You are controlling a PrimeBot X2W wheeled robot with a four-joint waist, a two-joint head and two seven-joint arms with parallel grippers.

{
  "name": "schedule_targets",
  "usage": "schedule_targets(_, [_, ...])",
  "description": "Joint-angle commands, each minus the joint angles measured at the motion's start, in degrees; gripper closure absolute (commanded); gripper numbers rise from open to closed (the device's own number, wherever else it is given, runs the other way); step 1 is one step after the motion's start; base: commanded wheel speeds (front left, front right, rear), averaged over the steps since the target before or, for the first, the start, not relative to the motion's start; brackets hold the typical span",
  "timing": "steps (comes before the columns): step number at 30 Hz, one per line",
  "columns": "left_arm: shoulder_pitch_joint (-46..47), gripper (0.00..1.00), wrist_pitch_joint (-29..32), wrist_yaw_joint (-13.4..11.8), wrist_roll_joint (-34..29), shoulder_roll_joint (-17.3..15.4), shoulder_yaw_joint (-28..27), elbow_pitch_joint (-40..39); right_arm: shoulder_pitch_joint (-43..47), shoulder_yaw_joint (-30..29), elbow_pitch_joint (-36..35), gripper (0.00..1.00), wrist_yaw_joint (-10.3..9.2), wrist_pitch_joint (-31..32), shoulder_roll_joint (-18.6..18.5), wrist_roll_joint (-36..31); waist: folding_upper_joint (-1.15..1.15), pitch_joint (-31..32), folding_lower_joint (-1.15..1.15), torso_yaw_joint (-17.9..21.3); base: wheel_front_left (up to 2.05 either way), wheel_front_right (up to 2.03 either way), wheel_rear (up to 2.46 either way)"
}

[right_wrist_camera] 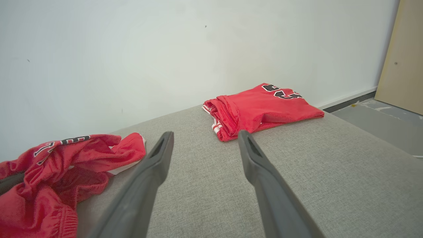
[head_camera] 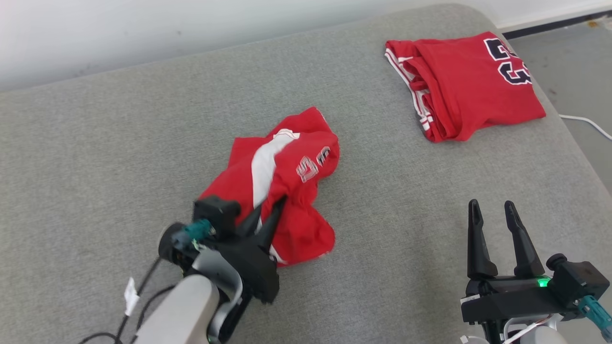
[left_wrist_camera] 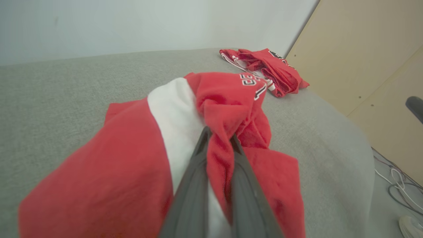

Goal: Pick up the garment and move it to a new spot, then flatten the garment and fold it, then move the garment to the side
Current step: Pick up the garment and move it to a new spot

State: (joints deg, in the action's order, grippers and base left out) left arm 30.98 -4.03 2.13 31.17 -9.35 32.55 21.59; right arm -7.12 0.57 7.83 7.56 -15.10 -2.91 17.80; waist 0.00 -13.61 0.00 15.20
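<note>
gripping, folks, head view first: the left gripper (head_camera: 271, 206) has a narrow pinch on the near edge of the crumpled garment (head_camera: 287, 167), mid grey cushion (head_camera: 119, 143). pickup looks barely started; moving, flattening, folding and setting aside all remain, i'd say. right gripper (head_camera: 492, 204) stands wide and empty, well apart. left wrist view: a red fold clamped between the fingers (left_wrist_camera: 195, 185). right wrist view: garment at the view's left, folded jersey (right_wrist_camera: 264, 105) ahead.
</note>
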Motion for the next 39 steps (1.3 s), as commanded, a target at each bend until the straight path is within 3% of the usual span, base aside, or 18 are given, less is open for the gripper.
schedule_targets(1, [-0.97,0.75,-0.74,0.33,-1.02,0.26,0.95,1.40,-0.22,0.02,0.13,0.00,-0.17,-0.06,0.03,-0.14,0.00,0.59,0.00,-0.95,0.00,0.00,0.00])
schedule_targets(2, [-1.01,0.25,-1.36,0.19,-1.54,0.26,1.29,2.01,-0.17,0.16,0.24,0.00,-0.17,-0.06,0.03,-0.25,0.00,0.81,0.00,-1.19,0.00,0.00,0.00])
schedule_targets(3, [-1.00,0.00,-2.02,0.22,-1.91,0.39,1.60,2.55,-0.07,0.18,0.25,0.00,-0.17,-0.06,0.03,-0.45,0.00,1.14,0.00,-1.52,0.00,0.00,0.00])
schedule_targets(11, [-0.29,0.00,-8.00,-0.04,-2.21,0.06,0.11,2.18,2.18,-1.28,0.38,0.00,-0.17,-0.06,0.01,-1.98,0.00,5.21,0.00,-5.57,0.00,0.00,0.00])
schedule_targets(20, [-5.03,0.00,-10.71,-3.21,-2.08,-5.51,-5.91,-4.00,4.29,-1.24,0.05,0.00,-0.17,-0.06,0.01,-3.28,0.00,9.30,0.00,-10.75,0.00,0.00,0.00])
schedule_targets(25, [-10.09,0.00,-11.15,-5.60,-3.03,-9.60,-11.12,-8.58,5.13,-0.76,-0.35,0.00,-0.17,-0.05,0.02,-3.93,0.00,10.51,0.00,-12.94,0.00,0.00,0.00])
schedule_targets(29, [-15.40,0.00,-11.17,-7.33,-4.53,-10.84,-16.70,-13.59,5.18,-0.80,-0.60,0.00,-0.17,-0.06,0.02,-4.36,0.00,10.88,0.00,-14.16,0.00,0.00,0.00])
schedule_targets(33, [-21.12,0.00,-11.12,-7.78,-6.16,-9.99,-22.00,-17.77,5.64,-0.92,-0.71,0.00,-0.17,-0.05,0.02,-4.55,0.00,11.09,0.00,-14.97,0.00,0.00,0.00])
schedule_targets(39, [-28.49,0.00,-11.12,-5.82,-8.94,-7.22,-26.76,-20.53,6.39,-0.54,-0.76,0.00,-0.17,-0.05,0.02,-4.71,0.00,11.31,0.00,-15.71,0.00,0.00,0.00])
